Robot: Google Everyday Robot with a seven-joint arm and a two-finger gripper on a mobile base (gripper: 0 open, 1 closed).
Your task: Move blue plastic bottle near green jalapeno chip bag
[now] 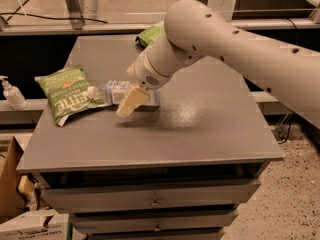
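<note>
My gripper point(131, 100) hangs over the left half of the desk point(200, 124), a pale cream wedge at the end of my smooth, rounded arm. It sits right in front of the blue plastic bottle point(116, 92). It is spread wide, but I cannot tell whether it touches the bottle.

The bottle lies on its side, clear plastic with a pale blue-and-white label. Its white cap points toward the left edge and meets the right side of the green jalapeno chip bag point(67, 93).

That bag lies flat by the left edge, glossy and crinkled, with big white letters. The desktop is matte grey with a fine speckled grain and a soft sheen.

A smaller bunched green bag point(151, 34) sits at the back edge. A white pump bottle point(13, 95) stands off the desk, beyond the left edge.
</note>
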